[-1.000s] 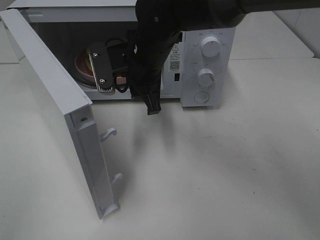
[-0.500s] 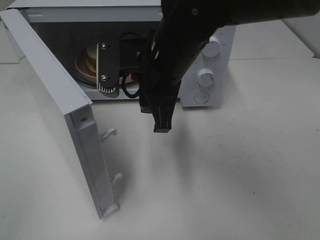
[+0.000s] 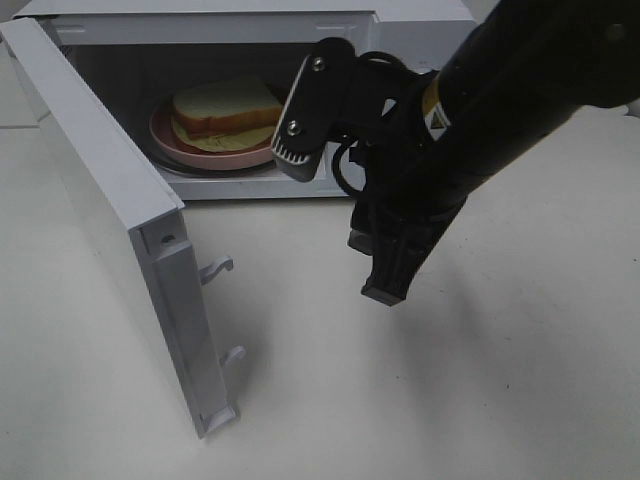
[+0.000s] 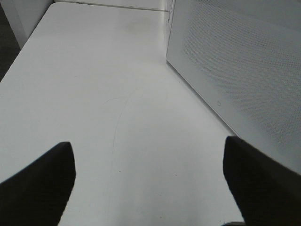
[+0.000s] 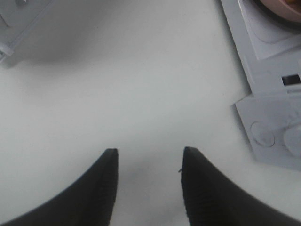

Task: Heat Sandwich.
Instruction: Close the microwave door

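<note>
Pulled right tool (image 5: 148, 157) clear of microwave (image 3: 220, 30), jaws parted, empty; left sandwich (image 3: 225, 108) on pink plate (image 3: 165, 140) inside, beyond tool; closing door (image 3: 95, 170) likely next

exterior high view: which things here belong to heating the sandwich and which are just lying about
Job in hand: sandwich, pink plate under it, microwave, its open door, right gripper with jaws open and empty.
Just there: white table, left gripper with jaws open above it.
</note>
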